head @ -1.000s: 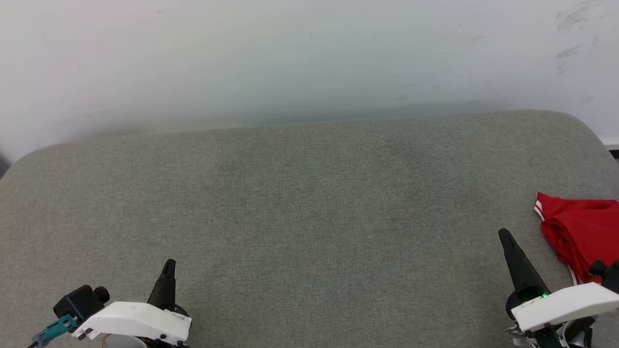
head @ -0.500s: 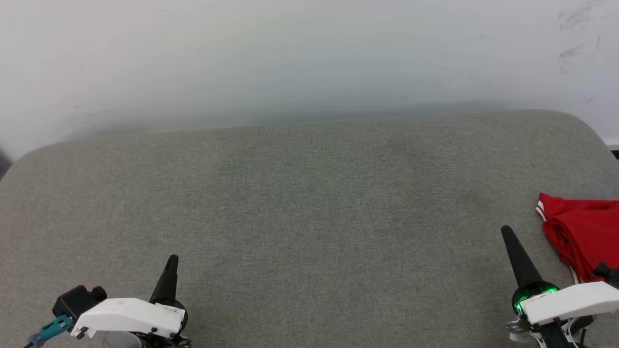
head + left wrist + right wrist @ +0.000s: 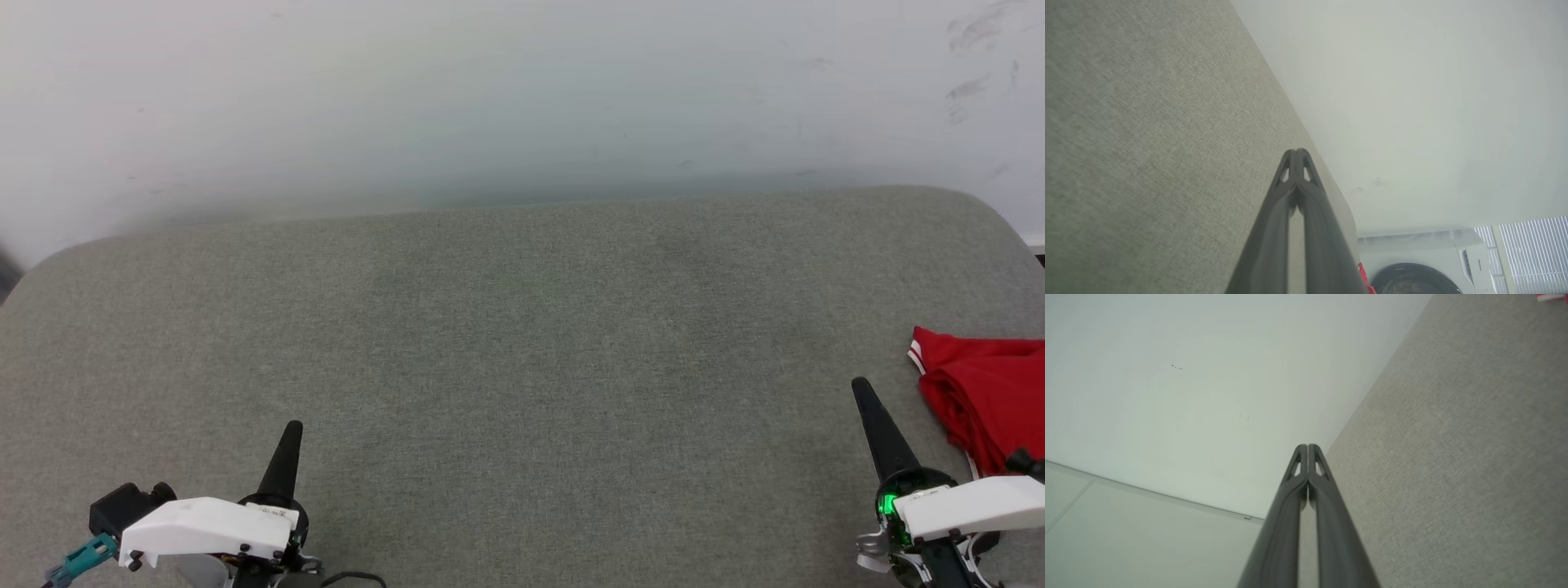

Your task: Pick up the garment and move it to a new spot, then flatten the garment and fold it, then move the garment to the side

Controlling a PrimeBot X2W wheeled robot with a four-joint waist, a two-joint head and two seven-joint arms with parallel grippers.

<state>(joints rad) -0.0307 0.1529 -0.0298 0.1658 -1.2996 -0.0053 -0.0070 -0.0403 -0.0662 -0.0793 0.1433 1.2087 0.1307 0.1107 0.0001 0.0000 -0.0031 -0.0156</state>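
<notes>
The red garment (image 3: 988, 396) lies bunched at the right edge of the grey padded surface (image 3: 522, 343), a striped trim edge showing at its upper left corner; part of it runs out of the head view. My right gripper (image 3: 859, 385) is shut and empty, its tip just left of the garment without touching it. My left gripper (image 3: 294, 429) is shut and empty at the lower left, far from the garment. In the left wrist view the fingers (image 3: 1297, 154) meet at the tips, and a red sliver of garment (image 3: 1363, 274) peeks beside them. The right wrist view shows fingers (image 3: 1307, 448) pressed together.
A pale wall (image 3: 522, 98) rises behind the padded surface. A white front-loading washing machine (image 3: 1425, 261) and a window blind (image 3: 1531, 249) show at the bottom right of the left wrist view. A pale wall (image 3: 1126, 539) lies beyond the surface edge in the right wrist view.
Both arms have stayed nearly in place, their white wrists still near the bottom of the head view. The whole picture shifted slightly, so the garment sits a little lower and further right.
</notes>
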